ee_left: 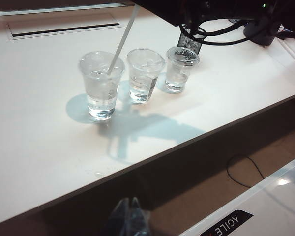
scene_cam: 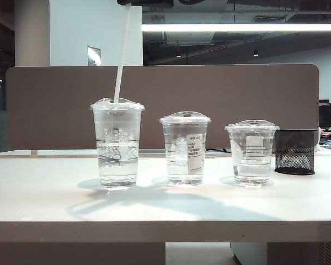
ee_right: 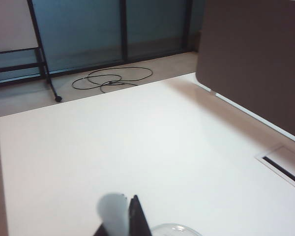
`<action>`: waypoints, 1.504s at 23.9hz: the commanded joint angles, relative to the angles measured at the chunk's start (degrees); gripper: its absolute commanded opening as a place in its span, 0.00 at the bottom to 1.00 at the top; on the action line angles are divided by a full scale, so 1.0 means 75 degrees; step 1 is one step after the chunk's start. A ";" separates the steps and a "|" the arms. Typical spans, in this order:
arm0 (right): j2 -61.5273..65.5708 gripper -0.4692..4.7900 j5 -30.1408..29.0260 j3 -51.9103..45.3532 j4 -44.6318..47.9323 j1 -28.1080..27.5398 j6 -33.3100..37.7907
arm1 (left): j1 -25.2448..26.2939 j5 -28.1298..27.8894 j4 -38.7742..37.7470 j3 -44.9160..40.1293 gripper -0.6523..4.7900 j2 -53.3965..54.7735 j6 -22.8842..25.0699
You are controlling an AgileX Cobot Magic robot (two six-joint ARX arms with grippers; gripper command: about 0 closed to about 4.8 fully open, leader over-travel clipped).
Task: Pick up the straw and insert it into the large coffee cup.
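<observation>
The large coffee cup [scene_cam: 117,144] [ee_left: 101,86] stands leftmost in a row of three on the white table, with water in it and a domed lid. The white straw [scene_cam: 121,55] [ee_left: 122,44] slants up from the middle of that lid to the top of the exterior view. I cannot tell whether its tip passes through the lid. My right gripper [ee_right: 123,209] is above the cup, shut on the straw's upper end [ee_right: 113,216], with the lid's rim [ee_right: 177,230] well below. My left gripper [ee_left: 130,216] hangs shut and holds nothing, out past the table's near edge.
A mid-height cup with a white label [scene_cam: 185,149] and a short cup [scene_cam: 252,152] stand to the right of the large one. A black mesh holder [scene_cam: 295,152] is further right, and a brown partition [scene_cam: 220,99] runs along the back. My white base [ee_left: 270,201] is in front of the table.
</observation>
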 commanded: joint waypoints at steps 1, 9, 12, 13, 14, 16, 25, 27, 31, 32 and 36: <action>0.0096 0.09 -0.0038 0.0035 0.0058 0.0035 0.0012 | 0.0012 0.0029 0.0079 0.0015 0.11 0.0009 0.0009; 0.0816 0.09 -0.0041 0.0035 0.0405 0.0038 0.0009 | 0.0012 0.0029 0.0079 0.0015 0.11 0.0009 0.0009; 0.1040 0.20 -0.0041 0.0035 0.0574 0.0038 0.0009 | 0.0012 0.0029 0.0079 0.0015 0.11 0.0009 0.0009; 0.1110 0.28 -0.0038 0.0035 0.0621 0.0035 0.0009 | 0.0012 0.0029 0.0079 0.0015 0.11 0.0009 0.0009; 0.1148 0.33 -0.0032 0.0035 0.0629 0.0035 0.0006 | 0.0012 0.0029 0.0079 0.0015 0.11 0.0009 0.0009; 0.1189 0.42 -0.0029 0.0035 0.0647 0.0029 0.0006 | 0.0012 0.0029 0.0079 0.0015 0.11 0.0009 0.0009; 0.0606 0.54 0.0233 0.0035 0.0484 -0.0055 0.0000 | 0.0012 0.0029 0.0076 0.0015 0.11 0.0009 0.0009; 0.0204 0.42 0.0729 0.0035 0.0227 -0.0067 -0.0131 | 0.0012 0.0029 0.0079 0.0015 0.11 0.0009 0.0009; -0.1166 0.15 0.1411 -0.0003 -0.1032 -0.0227 -0.0641 | 0.0012 0.0029 0.0079 0.0015 0.11 0.0009 0.0009; -0.1349 0.14 0.1393 -0.0035 -0.1195 -0.0265 -0.0629 | 0.0012 0.0032 0.0076 0.0015 0.11 0.0009 0.0009; -0.2527 0.09 0.1445 -0.0839 -0.1460 -0.0577 -0.0635 | 0.0012 0.0029 0.0079 0.0015 0.11 0.0009 0.0009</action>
